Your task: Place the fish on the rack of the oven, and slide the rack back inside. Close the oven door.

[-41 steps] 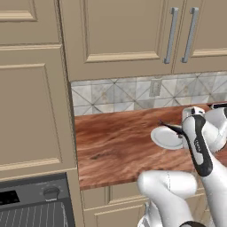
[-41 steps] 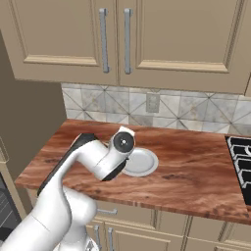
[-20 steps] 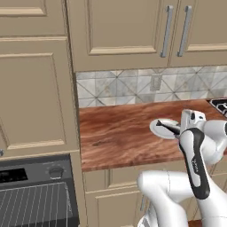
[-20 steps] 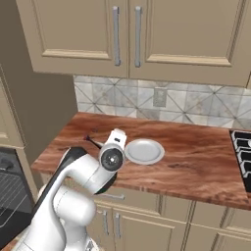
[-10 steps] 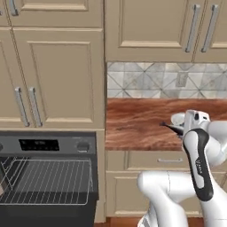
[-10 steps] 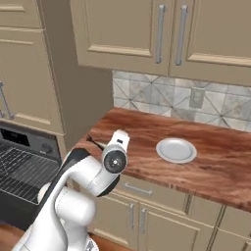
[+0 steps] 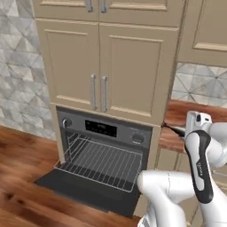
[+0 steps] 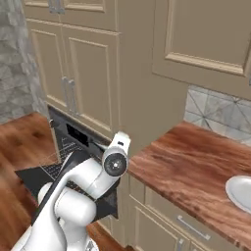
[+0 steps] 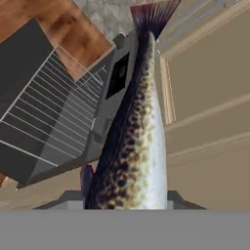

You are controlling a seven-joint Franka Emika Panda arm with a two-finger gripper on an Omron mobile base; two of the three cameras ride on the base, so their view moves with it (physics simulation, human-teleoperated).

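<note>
My gripper (image 9: pixel 128 195) is shut on the fish (image 9: pixel 139 132), a long speckled brown and silver body whose dark tail points away from the hand. In the left base view the fish's dark tail (image 7: pixel 172 129) sticks out left of the hand, at counter height to the right of the oven (image 7: pixel 105 129). The oven door (image 7: pixel 75 188) lies open and flat. The rack (image 7: pixel 101 161) is pulled out over it and carries nothing. In the hand view the rack (image 9: pixel 51 114) and door (image 9: pixel 27 61) lie left of the fish.
Beige cabinets (image 7: pixel 102 62) stand above the oven. A wooden counter (image 8: pixel 196 171) runs to the right with a white plate (image 8: pixel 241 191) on it. Wood floor (image 7: pixel 22 177) lies in front of the open door, and a tiled wall (image 7: pixel 17 66) stands to the left.
The whole picture has shifted as the base turned left. The oven with its open door and drawn-out rack now sits mid-view. The fish stays in the gripper.
</note>
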